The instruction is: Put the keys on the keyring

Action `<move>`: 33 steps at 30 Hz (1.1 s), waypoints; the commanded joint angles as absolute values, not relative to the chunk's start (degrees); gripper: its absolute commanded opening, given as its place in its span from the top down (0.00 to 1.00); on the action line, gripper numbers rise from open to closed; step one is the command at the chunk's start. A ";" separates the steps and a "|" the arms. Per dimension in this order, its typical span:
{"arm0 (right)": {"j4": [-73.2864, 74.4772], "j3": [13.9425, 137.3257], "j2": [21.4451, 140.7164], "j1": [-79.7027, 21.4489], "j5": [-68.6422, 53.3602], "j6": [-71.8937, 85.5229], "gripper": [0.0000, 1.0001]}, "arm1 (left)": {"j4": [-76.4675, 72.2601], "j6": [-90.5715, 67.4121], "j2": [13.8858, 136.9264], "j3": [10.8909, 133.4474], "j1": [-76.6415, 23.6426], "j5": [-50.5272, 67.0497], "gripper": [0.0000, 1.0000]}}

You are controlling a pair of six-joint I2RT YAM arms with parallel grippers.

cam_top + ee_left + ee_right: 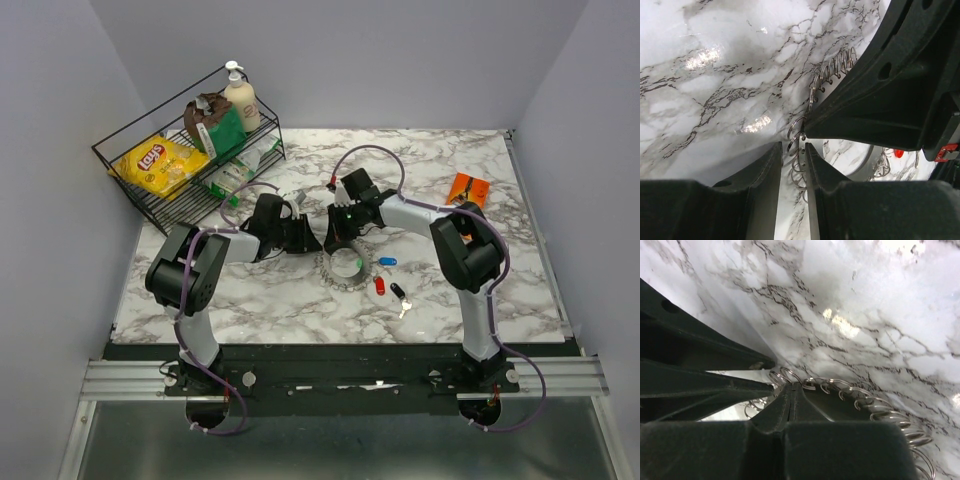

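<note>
The marble-patterned table (250, 300) stood between plain white walls, with a wire rack (190, 205) at its far left corner. The only writing we could read was "Lay's" on the yellow chip bag (160, 163) in that rack. The pump bottle (241, 100) beside it and the orange packet (468, 189) at the far right were too small to read.

The keyring (345, 284) lay mid-table between the arms, and the blue key (388, 261), red key (379, 286) and black key (398, 292) lay loose just to its right.

The right gripper (790, 390) was fully shut, its tips against the ring's rim. We could not tell whether wire was pinched between them. The left gripper (792, 147) was open only a little, its fingers either side of the rim's small wire loops, not visibly clamped.

We judged the ring to be stiff, light and slippery metal that would skate on the smooth top, so a grip across the rim would suit it best. The keys looked tiny and light, and their plastic heads seemed the best place to take hold.
</note>
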State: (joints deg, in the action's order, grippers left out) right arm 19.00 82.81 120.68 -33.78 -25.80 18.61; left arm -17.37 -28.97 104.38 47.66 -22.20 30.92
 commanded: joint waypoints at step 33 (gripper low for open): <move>17.40 75.85 108.90 -34.37 -20.83 16.52 0.99 | -25.66 -29.88 101.08 41.31 -22.32 37.35 1.00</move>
